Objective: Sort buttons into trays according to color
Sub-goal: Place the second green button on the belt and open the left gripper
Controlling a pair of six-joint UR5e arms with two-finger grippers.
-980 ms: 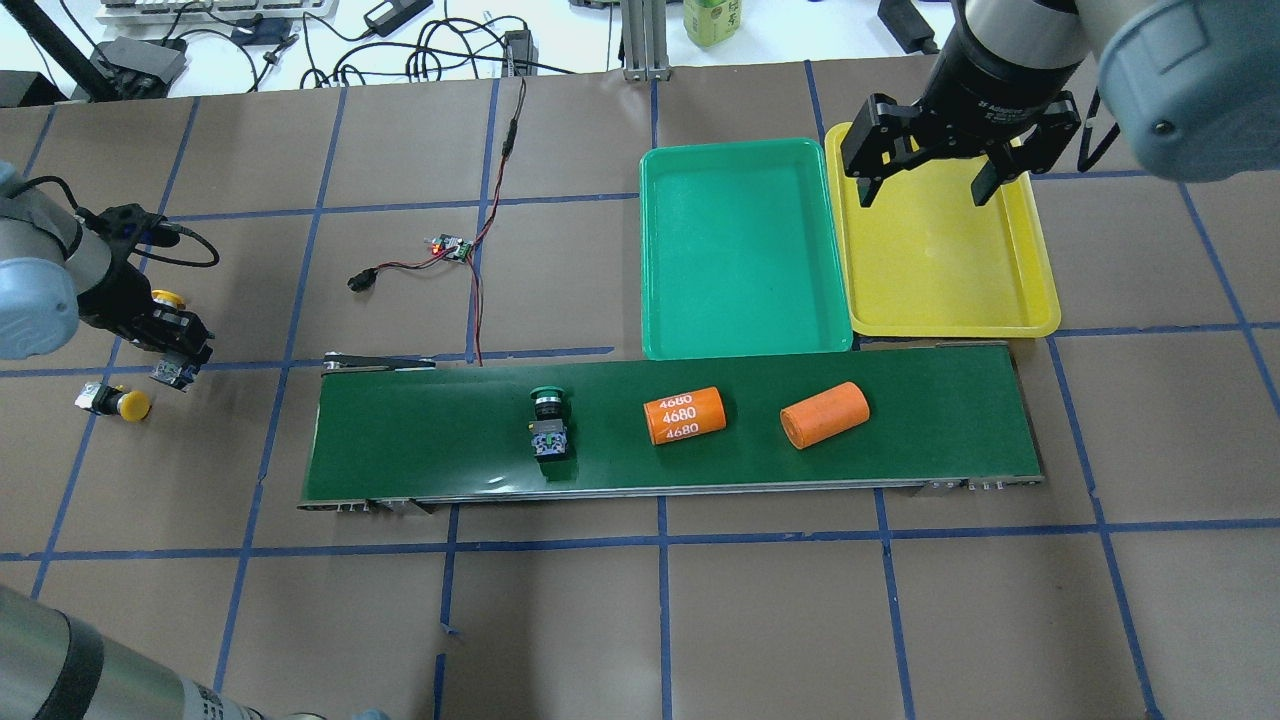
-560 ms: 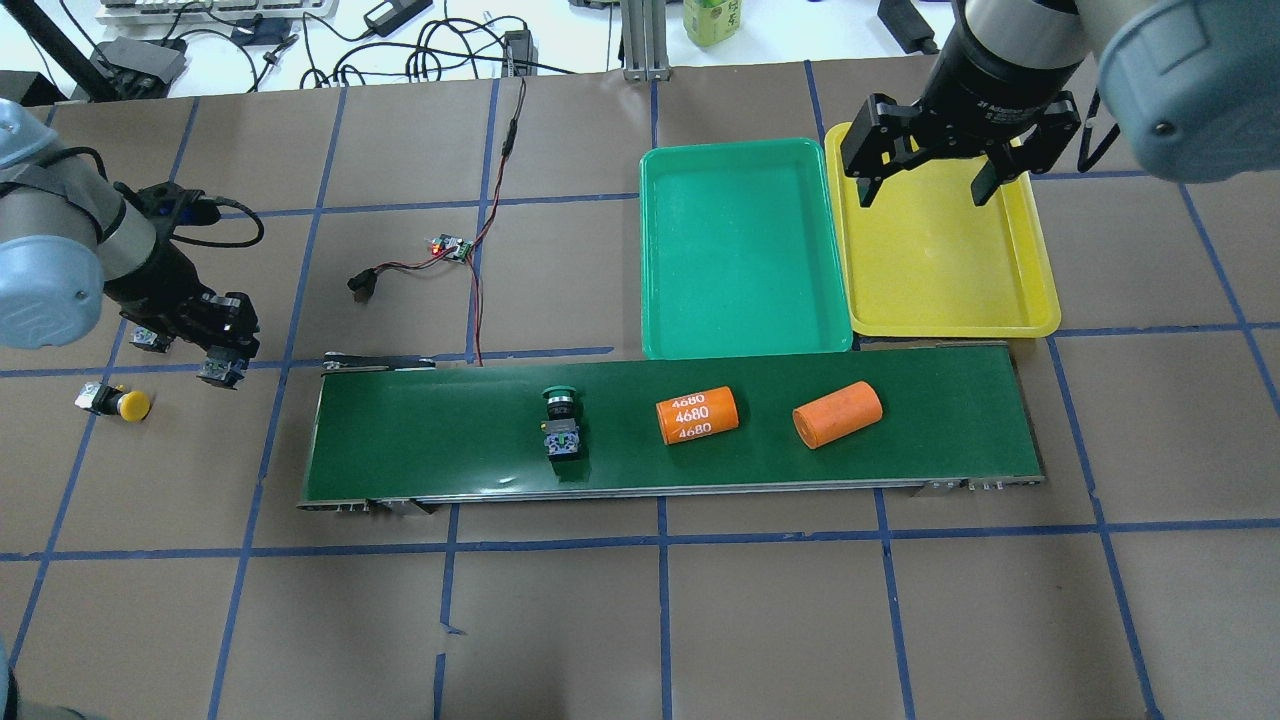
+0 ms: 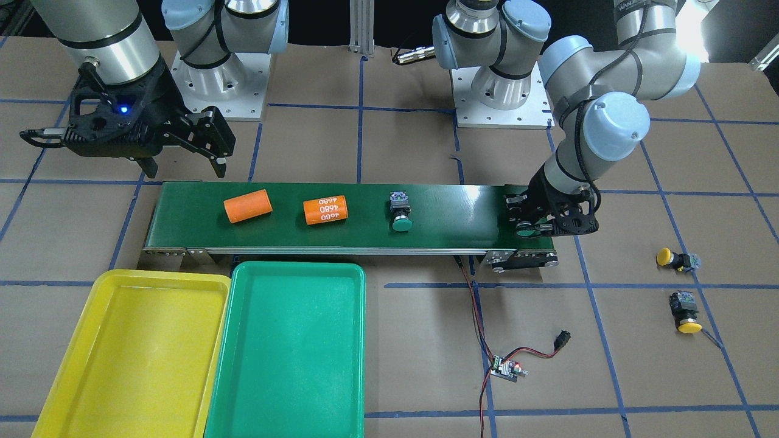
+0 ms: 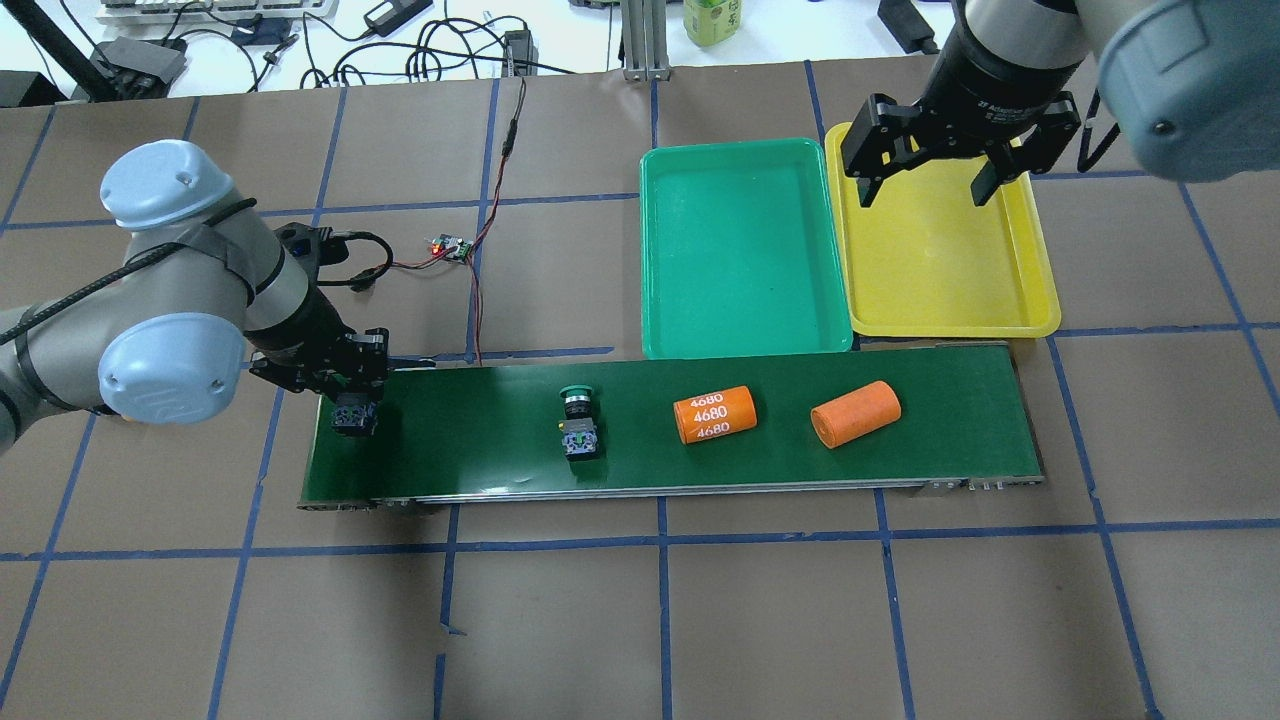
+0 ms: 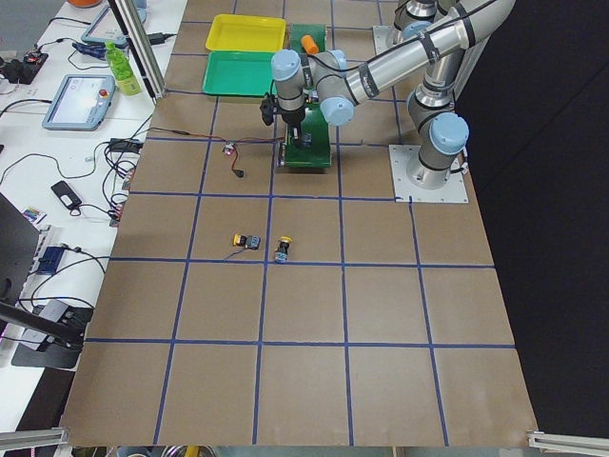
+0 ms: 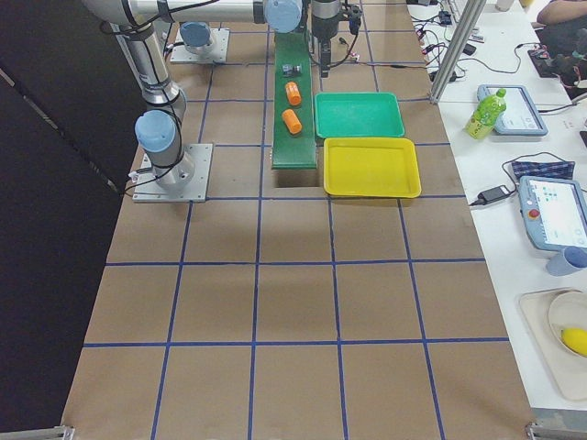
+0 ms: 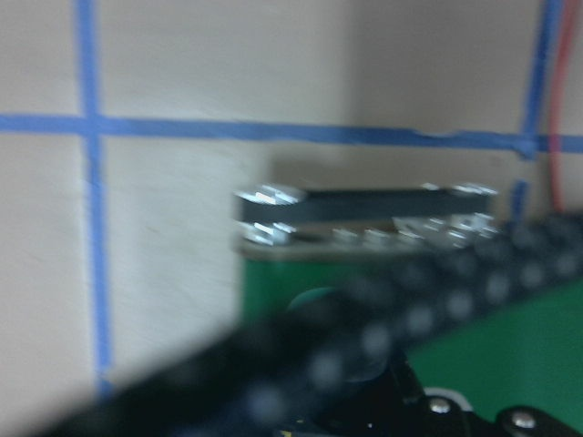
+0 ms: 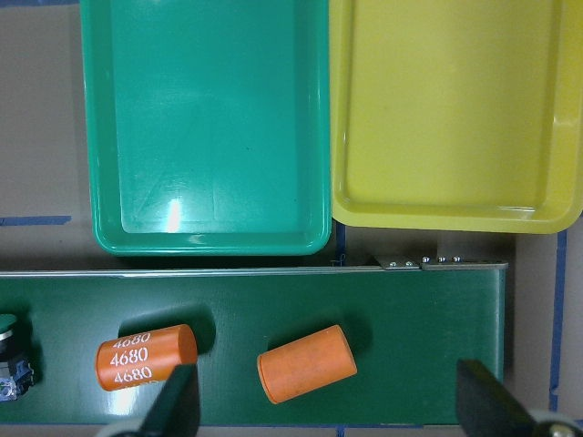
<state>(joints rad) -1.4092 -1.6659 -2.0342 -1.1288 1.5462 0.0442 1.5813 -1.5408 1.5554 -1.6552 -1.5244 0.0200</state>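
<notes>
Brown paper crossed with blue tape lines covers the desk (image 4: 600,620). The left claw (image 4: 352,398) hangs over the end of the dark-green belt (image 4: 470,440) on the left arm's side. Its fingers grip a green button (image 4: 350,420), whose cap shows below them. Whether that button touches the belt I cannot tell. A second green button (image 4: 578,422) lies on its side near the belt's middle, cap toward the trays, well apart from both claws.

Further along the belt lie a printed orange cylinder (image 4: 714,414) marked 4680 and a plain orange cylinder (image 4: 855,414), apart from each other. The first yellow button (image 3: 675,260) and the second yellow button (image 3: 684,307) lie on the paper past the belt's end on the left arm's side, near each other but not touching.

The green tray (image 4: 740,250) and the yellow tray (image 4: 940,280) sit side by side just beyond the belt's far long edge. The right claw (image 4: 925,180) hangs high, spread wide and gripping nothing. From overhead it overlaps the yellow tray's far end.
</notes>
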